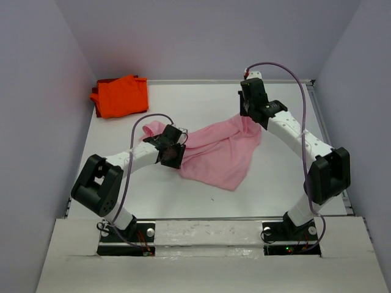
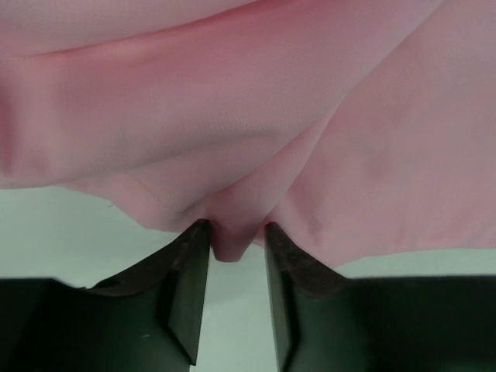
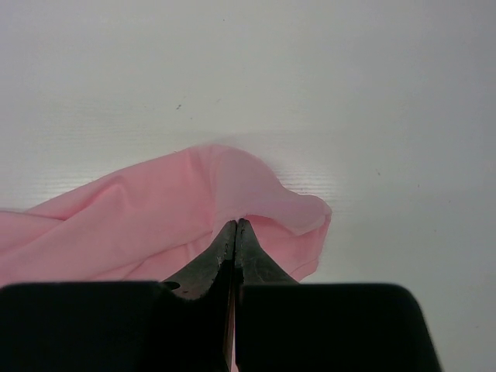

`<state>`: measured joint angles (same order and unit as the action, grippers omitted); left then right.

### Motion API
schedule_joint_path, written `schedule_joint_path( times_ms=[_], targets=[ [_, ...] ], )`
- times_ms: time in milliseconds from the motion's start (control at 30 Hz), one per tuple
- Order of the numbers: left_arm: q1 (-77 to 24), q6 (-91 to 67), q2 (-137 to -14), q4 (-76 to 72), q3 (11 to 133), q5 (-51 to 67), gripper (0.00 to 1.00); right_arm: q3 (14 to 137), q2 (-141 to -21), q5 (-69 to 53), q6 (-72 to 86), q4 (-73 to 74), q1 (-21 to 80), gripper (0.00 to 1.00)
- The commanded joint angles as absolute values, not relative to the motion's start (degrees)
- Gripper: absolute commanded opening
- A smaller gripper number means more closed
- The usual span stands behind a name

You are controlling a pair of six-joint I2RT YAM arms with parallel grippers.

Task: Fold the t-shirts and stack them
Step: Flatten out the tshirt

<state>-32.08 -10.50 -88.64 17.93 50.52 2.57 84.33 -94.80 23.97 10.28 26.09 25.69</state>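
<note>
The light pink t-shirt (image 1: 223,152) lies crumpled mid-table, stretched between both arms. My left gripper (image 1: 174,149) is at its left end. In the left wrist view the jaws (image 2: 236,232) stand apart, with a small fold of the pink t-shirt (image 2: 248,116) hanging between the fingertips. My right gripper (image 1: 247,113) holds the shirt's far right corner. In the right wrist view its jaws (image 3: 235,225) are pressed together on the pink cloth (image 3: 155,225). The orange t-shirt (image 1: 122,96) lies folded in the far left corner, away from both grippers.
A dark red cloth edge (image 1: 102,82) shows under the orange shirt. Grey walls close in the table on the left, back and right. The white table top (image 1: 183,201) shows in front of the pink shirt.
</note>
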Motion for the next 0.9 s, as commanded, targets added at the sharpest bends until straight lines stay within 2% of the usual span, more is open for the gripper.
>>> schedule_joint_path(
  times_ms=[0,33,100,133,200,433,567,733,867],
  targets=[
    [-32.43,-9.93,-90.35,19.16,53.70,0.62,0.33,84.02,-91.76,24.52,10.28,22.94,26.10,0.00],
    [-32.52,-10.02,-90.70,19.16,53.88,0.62,0.22,83.85,-91.67,24.70,10.20,22.94,26.10,0.00],
    [-32.52,-10.11,-90.62,19.16,53.96,0.53,0.14,83.67,-91.41,25.13,9.76,22.94,26.10,0.00],
    [-32.69,-10.02,-90.01,19.33,54.14,-1.39,0.05,83.41,-91.32,25.22,9.76,22.94,26.10,0.00],
    [-32.70,-9.93,-89.39,19.42,54.23,-2.11,0.00,83.15,-91.14,25.22,9.76,23.03,26.10,0.00],
    [-32.87,-10.11,-84.38,23.72,57.12,-6.33,0.00,82.71,-89.83,24.43,9.84,23.03,26.10,0.00],
    [-32.87,-10.46,-80.95,27.68,62.74,-10.10,0.00,81.91,-87.28,24.78,10.37,23.81,26.10,0.00],
    [-32.87,-11.42,-74.55,29.44,71.80,-13.45,0.00,79.63,-80.17,24.61,11.77,26.01,26.10,0.00],
    [-32.96,-12.48,-63.50,27.34,74.88,-16.26,0.00,77.00,-70.51,25.40,13.45,28.21,26.10,0.00]
  ],
)
